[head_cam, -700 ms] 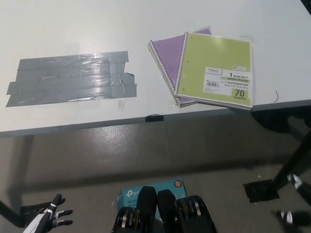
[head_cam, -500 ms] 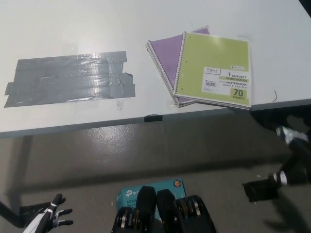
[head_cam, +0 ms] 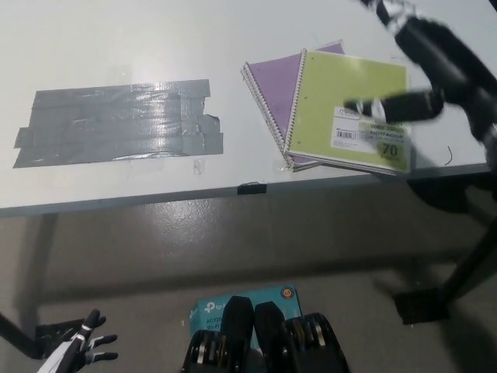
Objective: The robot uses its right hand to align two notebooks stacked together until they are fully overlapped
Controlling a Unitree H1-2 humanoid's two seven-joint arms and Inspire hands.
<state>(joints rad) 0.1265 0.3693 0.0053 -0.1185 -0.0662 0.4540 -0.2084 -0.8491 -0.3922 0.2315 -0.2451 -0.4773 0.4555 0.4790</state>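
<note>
Two spiral notebooks lie stacked near the table's front edge at the right. The green notebook (head_cam: 342, 109) rests on the purple notebook (head_cam: 273, 81), which sticks out to the left and at the top, skewed. My black right hand (head_cam: 423, 66) hovers over the green notebook's right half, blurred, with fingers spread and holding nothing. One finger reaches left across the label. My white left hand (head_cam: 81, 348) hangs at the lower left, below the table, fingers apart.
A patch of grey tape strips (head_cam: 116, 124) covers the white table (head_cam: 155, 47) at the left. A small black clip (head_cam: 251, 188) sits on the table's front edge. A teal box (head_cam: 213, 307) lies on the floor below.
My right hand has risen from below the table's right edge up over the green notebook. The camera has shifted slightly. The notebooks have not moved.
</note>
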